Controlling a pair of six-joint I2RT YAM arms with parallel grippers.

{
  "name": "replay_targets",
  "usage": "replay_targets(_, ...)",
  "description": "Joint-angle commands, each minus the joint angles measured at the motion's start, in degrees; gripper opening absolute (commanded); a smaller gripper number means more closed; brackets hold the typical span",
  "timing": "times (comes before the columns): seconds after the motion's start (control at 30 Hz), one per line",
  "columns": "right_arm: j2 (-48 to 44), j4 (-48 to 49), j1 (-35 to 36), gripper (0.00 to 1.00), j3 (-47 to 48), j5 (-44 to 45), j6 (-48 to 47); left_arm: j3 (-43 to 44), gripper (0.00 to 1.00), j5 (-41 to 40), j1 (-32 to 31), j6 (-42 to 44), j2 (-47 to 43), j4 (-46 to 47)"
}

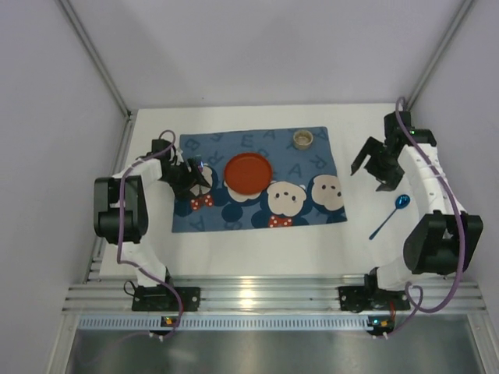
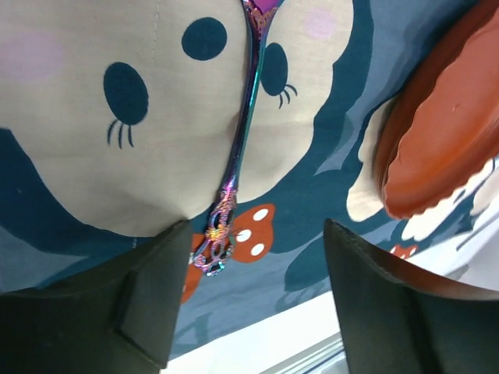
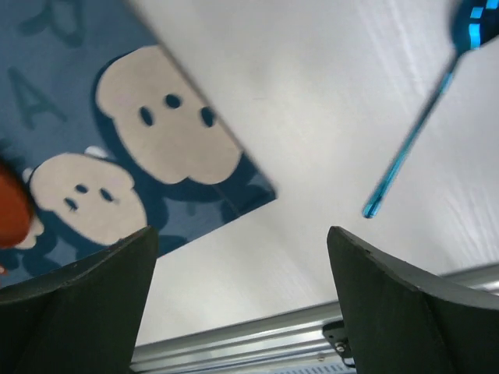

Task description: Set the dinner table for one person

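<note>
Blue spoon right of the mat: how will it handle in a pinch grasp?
Probably stiff and light: the spoon looks like thin glossy metal. It lies flat on the smooth table, so it may skid when nudged. Its slim handle sits low, so a pinch may scrape the table.

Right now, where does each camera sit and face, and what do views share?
Top external: above and behind, looking down on the dinner table, mat, plate; left arm, right arm show.
Left wrist: on that arm, looking down past the open left gripper at an iridescent utensil on the mat.
Right wrist: likewise, past the open right gripper at bare table, a blue spoon.
Shared: plate in top and left wrist; spoon in top and right wrist.
</note>
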Motion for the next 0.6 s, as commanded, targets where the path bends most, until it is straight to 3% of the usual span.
replay_targets(0.0, -3.41, -6.74, -6.69, 0.91, -0.03, 11.43, -2.79, -0.26, 0.77, -11.13, 0.62, 0.36, -2.97, -6.08)
replay_targets(0.07, -4.65, -7.11, -10.48, 0.94, -2.73, 13.90, -3.83, -0.44, 0.84, -11.23, 0.62, -0.70, -5.62, -6.70)
replay_targets(0.2, -5.54, -5.09, -19.09, 0.93, -9.95, 12.68, -6.74, -2.19, 0.86, -7.89, 0.00, -3.59, -13.78, -6.36)
replay_targets(0.37, -2.99, -0.08, -19.81, 0.89, -17.68, 11.80, -7.01, -5.36, 0.86, -5.34, -1.58, -4.39, -19.16, -6.35)
replay_targets(0.57, 4.22, 6.69, -19.90, 0.79, -17.18, 9.96, -5.60, -8.43, 0.86, -4.90, -2.28, -4.57, -23.38, -6.27)
